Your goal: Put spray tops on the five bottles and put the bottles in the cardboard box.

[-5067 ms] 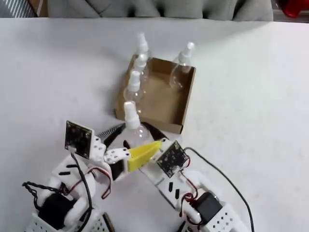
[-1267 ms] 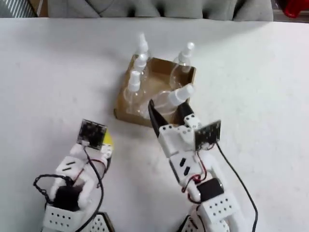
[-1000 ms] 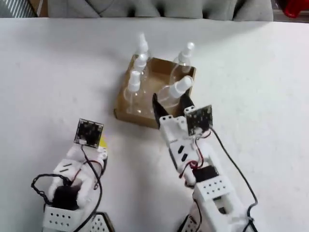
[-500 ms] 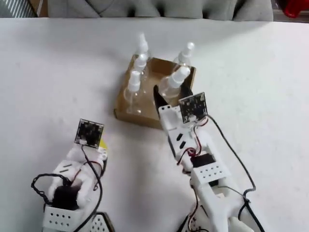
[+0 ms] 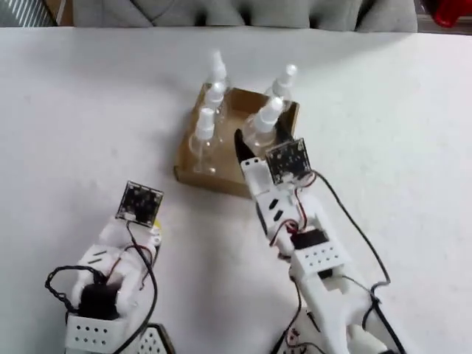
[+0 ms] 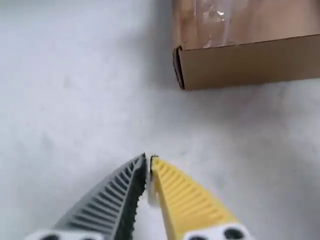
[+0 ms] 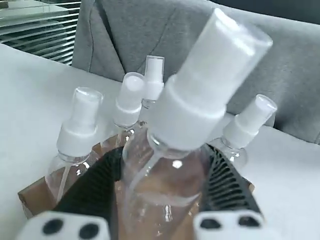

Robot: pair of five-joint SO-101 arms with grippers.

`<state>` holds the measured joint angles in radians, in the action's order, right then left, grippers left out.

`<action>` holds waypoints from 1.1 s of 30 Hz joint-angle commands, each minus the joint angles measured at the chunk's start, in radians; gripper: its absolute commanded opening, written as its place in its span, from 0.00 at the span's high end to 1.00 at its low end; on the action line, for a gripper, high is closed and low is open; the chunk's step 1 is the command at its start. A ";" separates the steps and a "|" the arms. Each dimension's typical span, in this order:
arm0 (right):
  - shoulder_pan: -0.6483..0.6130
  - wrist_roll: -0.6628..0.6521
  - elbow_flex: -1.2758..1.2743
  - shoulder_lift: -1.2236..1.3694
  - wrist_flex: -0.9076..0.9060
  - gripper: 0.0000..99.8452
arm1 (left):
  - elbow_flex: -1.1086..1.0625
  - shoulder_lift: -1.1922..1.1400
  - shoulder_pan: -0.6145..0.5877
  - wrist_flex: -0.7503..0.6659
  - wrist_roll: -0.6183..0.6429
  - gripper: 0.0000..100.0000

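R gripper (image 5: pixel 259 145) pinches last bottle (image 5: pixel 263 120), top leaning away from arm, directly above free near corner of cardboard box (image 5: pixel 209 178); L gripper (image 6: pixel 148 161), pressed together & empty, sits well apart.

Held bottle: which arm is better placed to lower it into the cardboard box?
Right. Its jaws are shut on the bottle above the cardboard box; the left jaws are shut, empty, away from it.
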<state>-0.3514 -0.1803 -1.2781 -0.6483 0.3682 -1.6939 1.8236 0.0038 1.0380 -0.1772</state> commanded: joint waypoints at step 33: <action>0.102 -0.008 0.204 0.549 0.137 0.98 | 0.000 0.004 -0.013 0.000 -0.009 0.98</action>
<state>-0.2593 -0.1803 -1.1001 -0.0990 0.4941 -1.6939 1.8236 -0.0023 1.0380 -0.1772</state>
